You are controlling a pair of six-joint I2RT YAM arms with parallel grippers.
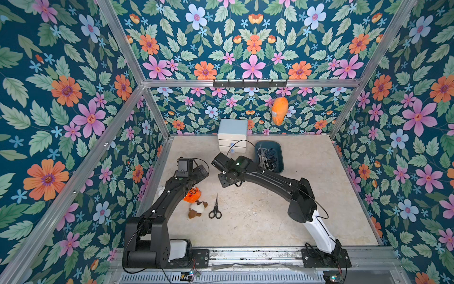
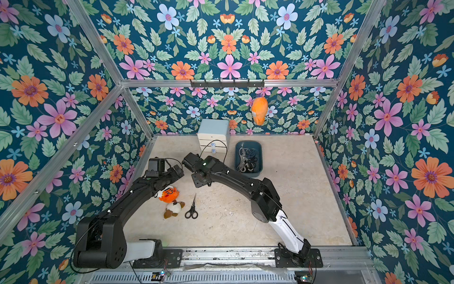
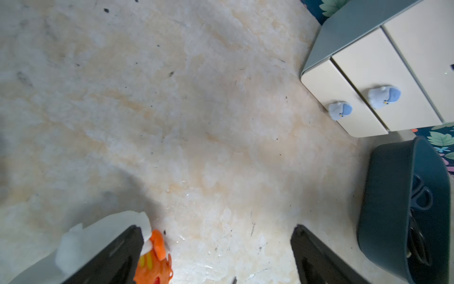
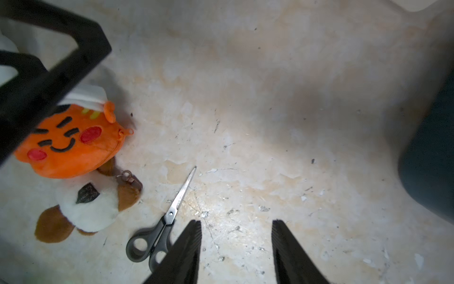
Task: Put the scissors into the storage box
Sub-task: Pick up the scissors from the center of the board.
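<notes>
One black-handled pair of scissors (image 1: 215, 207) (image 2: 192, 207) lies flat and shut on the table, blades pointing to the back. In the right wrist view these scissors (image 4: 162, 221) lie just beside one finger of my right gripper (image 4: 237, 225), which is open over bare table. The dark teal storage box (image 1: 280, 157) (image 2: 259, 157) stands at the back right and holds several scissors (image 1: 266, 156) (image 2: 247, 157). My right gripper (image 1: 217, 161) hangs above mid-table. My left gripper (image 3: 218, 233) (image 1: 202, 171) is open and holds nothing.
A white-and-pale-blue drawer cabinet (image 1: 232, 135) (image 3: 368, 86) stands left of the box. An orange plush (image 1: 192, 194) (image 4: 71, 142) and a brown-and-white plush (image 1: 197, 209) (image 4: 88, 206) lie just left of the loose scissors. Another orange plush (image 1: 278, 110) hangs on the back wall.
</notes>
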